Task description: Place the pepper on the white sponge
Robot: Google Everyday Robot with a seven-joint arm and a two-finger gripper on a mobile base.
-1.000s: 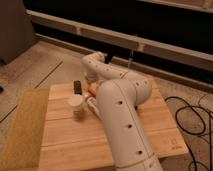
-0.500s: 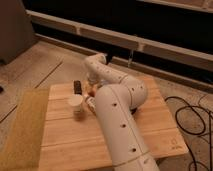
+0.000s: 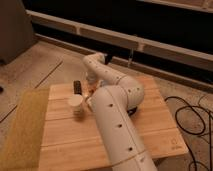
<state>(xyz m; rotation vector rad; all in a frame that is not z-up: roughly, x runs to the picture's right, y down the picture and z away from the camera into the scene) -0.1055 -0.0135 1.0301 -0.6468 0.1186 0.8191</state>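
Observation:
My gripper (image 3: 91,86) hangs from the white arm (image 3: 117,125) and points down over the back left of the wooden table (image 3: 155,130). A small orange-red spot, the pepper (image 3: 89,94), shows right under the gripper, at its tip; I cannot tell whether it is held or lies on the table. The white sponge (image 3: 76,104), a pale round shape, stands just left of and in front of the gripper, a short gap from the pepper.
A small dark bar (image 3: 77,86) lies behind the sponge, left of the gripper. A yellow-green mat (image 3: 22,130) lies beside the table's left edge. A dark rounded thing (image 3: 133,109) shows behind the arm's elbow. Black cables (image 3: 192,117) lie on the floor at the right.
The gripper has come down a little toward the table, and the orange spot sits lower and closer to the white sponge. The sponge and dark bar have not moved.

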